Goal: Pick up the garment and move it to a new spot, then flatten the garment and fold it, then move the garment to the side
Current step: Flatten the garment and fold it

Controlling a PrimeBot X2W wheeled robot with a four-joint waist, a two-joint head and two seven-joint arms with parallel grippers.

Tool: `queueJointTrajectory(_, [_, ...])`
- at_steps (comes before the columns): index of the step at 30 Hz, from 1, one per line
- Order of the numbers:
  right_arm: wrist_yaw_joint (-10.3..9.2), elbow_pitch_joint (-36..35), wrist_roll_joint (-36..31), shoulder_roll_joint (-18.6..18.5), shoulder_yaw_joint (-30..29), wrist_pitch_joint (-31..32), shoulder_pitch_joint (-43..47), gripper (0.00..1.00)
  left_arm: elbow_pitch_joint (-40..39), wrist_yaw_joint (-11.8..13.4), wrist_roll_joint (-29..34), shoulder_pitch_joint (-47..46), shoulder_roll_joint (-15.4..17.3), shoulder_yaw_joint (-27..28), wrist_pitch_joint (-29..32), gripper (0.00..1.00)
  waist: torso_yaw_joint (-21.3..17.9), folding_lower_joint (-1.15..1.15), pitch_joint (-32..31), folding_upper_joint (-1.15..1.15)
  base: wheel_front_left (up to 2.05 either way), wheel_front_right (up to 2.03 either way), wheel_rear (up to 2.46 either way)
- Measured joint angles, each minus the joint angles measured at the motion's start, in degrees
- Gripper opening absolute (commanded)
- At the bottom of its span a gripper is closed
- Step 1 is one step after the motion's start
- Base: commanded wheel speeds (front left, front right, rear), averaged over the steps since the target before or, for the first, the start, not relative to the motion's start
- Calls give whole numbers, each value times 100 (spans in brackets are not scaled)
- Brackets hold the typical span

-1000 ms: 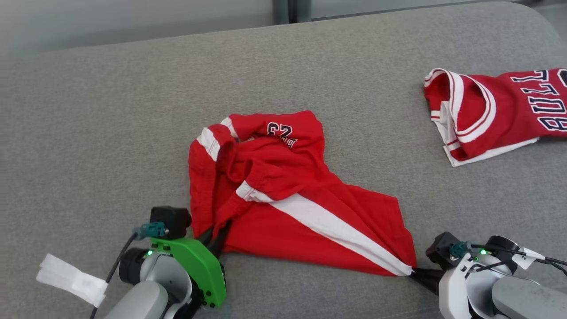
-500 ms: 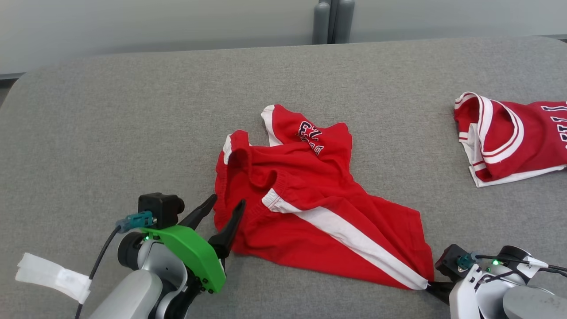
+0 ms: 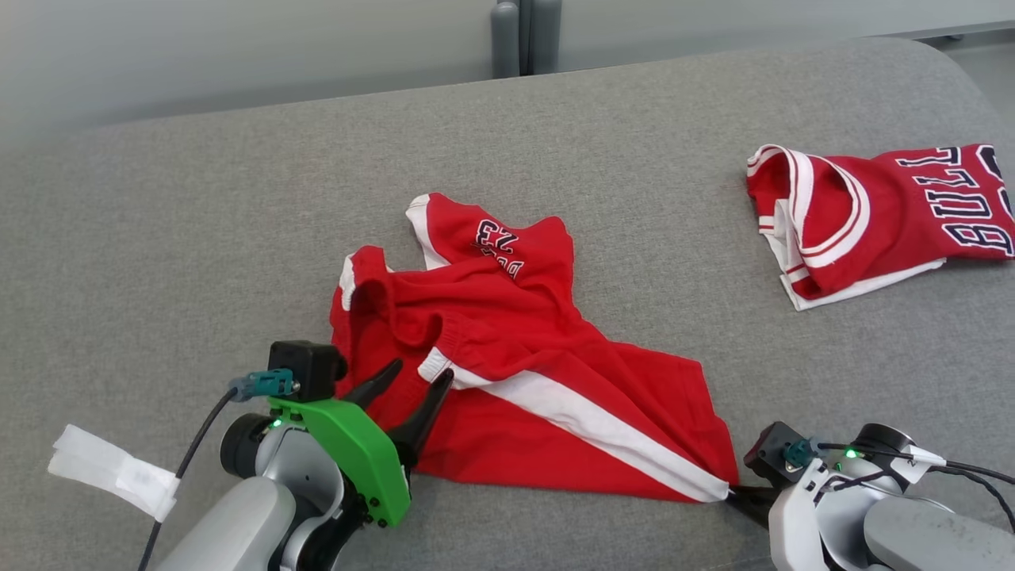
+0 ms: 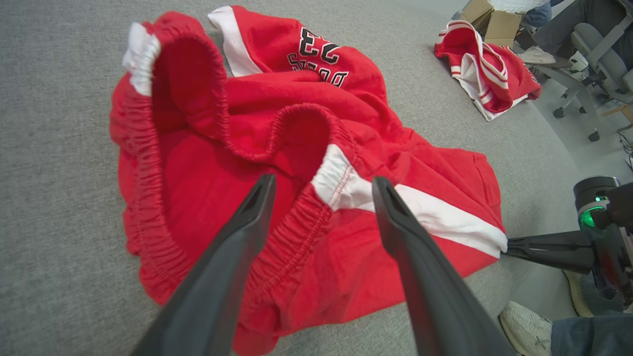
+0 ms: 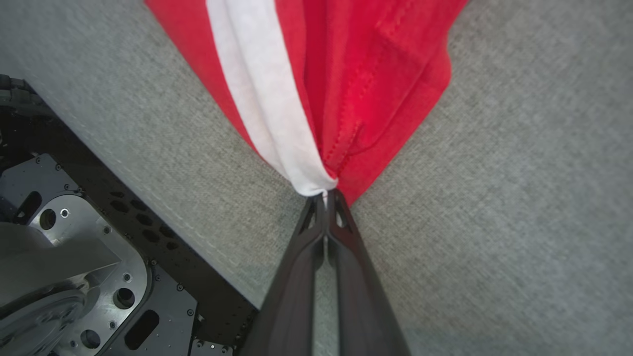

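The red shorts point(image 3: 515, 373) lay crumpled at the near middle of the grey upholstered surface point(image 3: 198, 238), white side stripe showing. The left gripper point(image 3: 422, 369) hung over the elastic waistband with its fingers spread wide, gripping nothing, while the right gripper point(image 5: 326, 198) was pinched tight on a hem corner. A red jersey point(image 3: 872, 214) lay well apart to the right.

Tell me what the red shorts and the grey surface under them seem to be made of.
The red shorts: soft matte cloth, probably a cotton or polyester knit; it crumples loosely, with a gathered elastic waistband and sewn-in white stripe. The grey surface: matte woven upholstery fabric, likely over padding; fine speckled weave, rounded edge.
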Motion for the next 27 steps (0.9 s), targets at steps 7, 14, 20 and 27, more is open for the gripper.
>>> queueJointTrajectory(7, [-31,-9,0,83,-53,-29,-11,0,143,35,30,-208,20,-23,141,100,-149,0,60,0,0,0,0])
queueJointTrajectory(14, [-33,-9,1,114,-82,-53,-13,0,221,46,59,-285,22,-164,337,39,-199,0,104,0,0,0,0])
queueJointTrajectory(20, [-40,-4,3,131,-104,-85,-14,2,269,46,57,-301,45,-164,444,0,-223,0,128,0,0,0,0])
queueJointTrajectory(27, [-589,-69,156,197,-608,-408,-163,100,49,109,-22,-327,83,84,383,0,-259,0,151,0,0,0,0])
